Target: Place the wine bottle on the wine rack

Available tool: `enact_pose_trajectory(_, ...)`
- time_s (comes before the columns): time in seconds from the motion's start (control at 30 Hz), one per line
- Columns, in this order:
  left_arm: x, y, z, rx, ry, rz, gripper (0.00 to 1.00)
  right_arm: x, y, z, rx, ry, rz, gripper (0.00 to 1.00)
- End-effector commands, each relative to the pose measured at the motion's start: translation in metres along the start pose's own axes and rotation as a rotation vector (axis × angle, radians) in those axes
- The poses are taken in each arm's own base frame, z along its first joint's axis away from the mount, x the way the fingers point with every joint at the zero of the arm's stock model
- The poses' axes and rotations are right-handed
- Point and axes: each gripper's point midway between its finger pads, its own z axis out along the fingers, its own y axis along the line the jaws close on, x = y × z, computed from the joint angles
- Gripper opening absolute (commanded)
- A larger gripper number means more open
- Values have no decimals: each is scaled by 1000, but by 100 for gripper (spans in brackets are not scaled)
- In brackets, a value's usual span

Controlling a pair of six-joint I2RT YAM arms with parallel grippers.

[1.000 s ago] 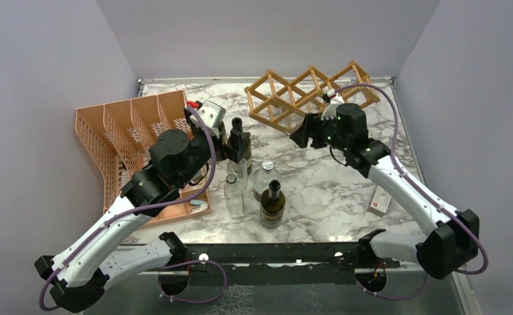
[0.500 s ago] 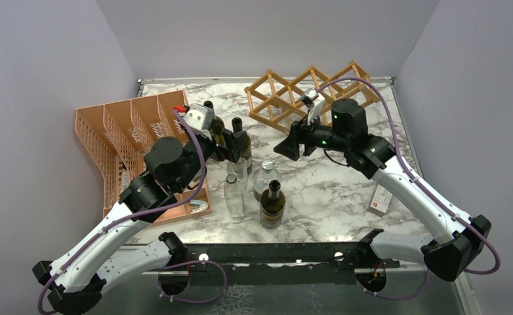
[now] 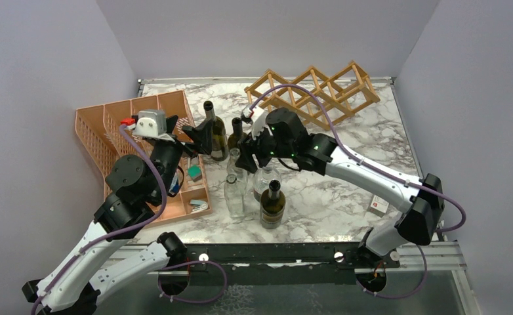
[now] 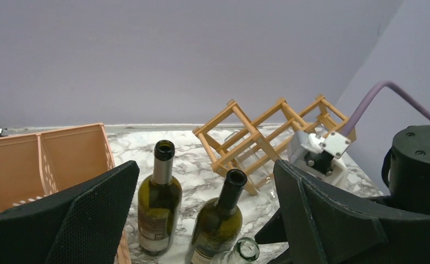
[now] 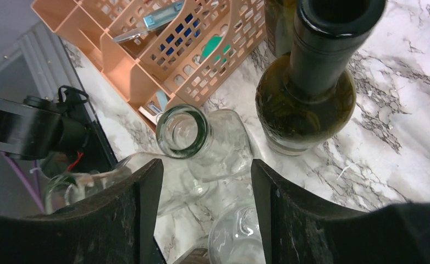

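Plain lavender-grey walls (image 3: 267,33) rise beyond the left tool (image 4: 204,170) and the right tool (image 5: 204,170) and out to either side. Beneath them lies a white, grey-veined marbled surface (image 3: 346,184), evenly lit. A dark metal rail (image 3: 273,252) edges it behind them.

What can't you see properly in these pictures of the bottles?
Small box: top view, right arm covers one end, print too small to read.
Dark bottle: right wrist view, upper edge cuts through its mouth.
Clear bottle: left wrist view, bottom edge hides all but its mouth.
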Motion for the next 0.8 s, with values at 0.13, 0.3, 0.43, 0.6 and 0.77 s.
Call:
enact_pose_trajectory(0.13, -16, 12, 0, -63, -61, 23, 99, -29, 3, 21, 3, -88, -82, 61)
enact_pose_trajectory(0.3, -9, 14, 3, -75, -47, 45, 99, -31, -1, 34, 9, -114, -132, 57)
enact_pose_trajectory(0.43, -4, 14, 4, -76, -38, 52, 99, -33, 2, 40, -15, -126, -176, 51)
enact_pose_trajectory(0.6, 1, 12, 5, -66, -26, 50, 99, -33, 5, 40, -34, -132, -224, 33)
enact_pose_trajectory(0.77, 5, 10, 6, -58, -18, 51, 99, -49, 7, 34, -30, -190, -265, 11)
